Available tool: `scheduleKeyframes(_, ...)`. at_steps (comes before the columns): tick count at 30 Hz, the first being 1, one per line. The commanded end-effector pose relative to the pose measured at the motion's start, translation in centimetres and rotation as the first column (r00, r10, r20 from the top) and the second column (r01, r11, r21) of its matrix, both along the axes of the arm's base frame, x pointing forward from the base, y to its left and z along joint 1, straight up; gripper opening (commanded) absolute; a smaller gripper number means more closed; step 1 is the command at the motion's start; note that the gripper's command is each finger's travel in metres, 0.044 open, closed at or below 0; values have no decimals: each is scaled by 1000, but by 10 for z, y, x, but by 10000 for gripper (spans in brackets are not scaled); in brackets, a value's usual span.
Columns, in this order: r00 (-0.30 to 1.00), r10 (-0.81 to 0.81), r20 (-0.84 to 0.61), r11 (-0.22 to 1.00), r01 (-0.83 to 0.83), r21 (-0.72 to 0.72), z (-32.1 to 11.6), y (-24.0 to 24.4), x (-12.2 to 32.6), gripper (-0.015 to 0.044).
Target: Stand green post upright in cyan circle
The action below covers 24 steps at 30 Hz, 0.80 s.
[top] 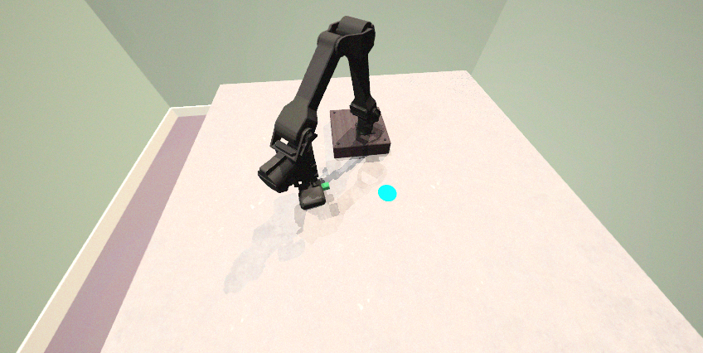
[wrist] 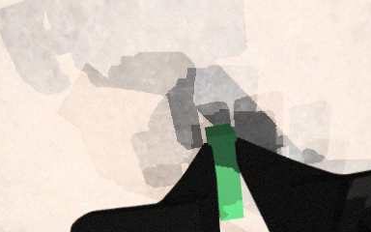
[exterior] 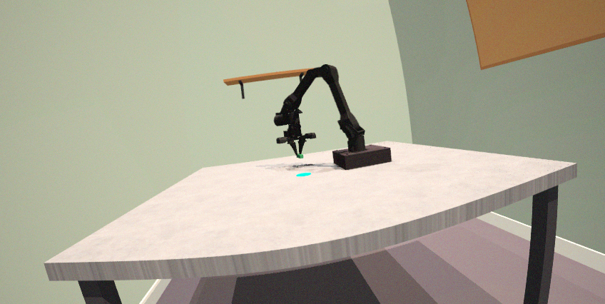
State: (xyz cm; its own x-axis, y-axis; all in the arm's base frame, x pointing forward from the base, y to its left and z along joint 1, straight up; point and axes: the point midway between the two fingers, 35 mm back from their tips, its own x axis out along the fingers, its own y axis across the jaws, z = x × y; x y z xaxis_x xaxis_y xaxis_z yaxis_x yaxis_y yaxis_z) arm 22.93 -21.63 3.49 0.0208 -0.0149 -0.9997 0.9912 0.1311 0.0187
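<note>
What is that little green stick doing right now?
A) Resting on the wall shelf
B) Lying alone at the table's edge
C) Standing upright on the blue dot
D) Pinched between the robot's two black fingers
D: in the wrist view the green post sits clamped between the gripper fingers, and the top view shows it off to the side of the cyan circle.

Green post (wrist: 226,169) clamped lying, beside cyan circle (top: 387,193).
</note>
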Motion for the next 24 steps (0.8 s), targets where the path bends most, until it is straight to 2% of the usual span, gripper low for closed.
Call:
scheduleKeyframes(1,1000,-4,3,1000,4,-7,13,-1,0,23)
scheduleKeyframes(24,1000,4,3,1000,-4,-6,76,7,-5,23)
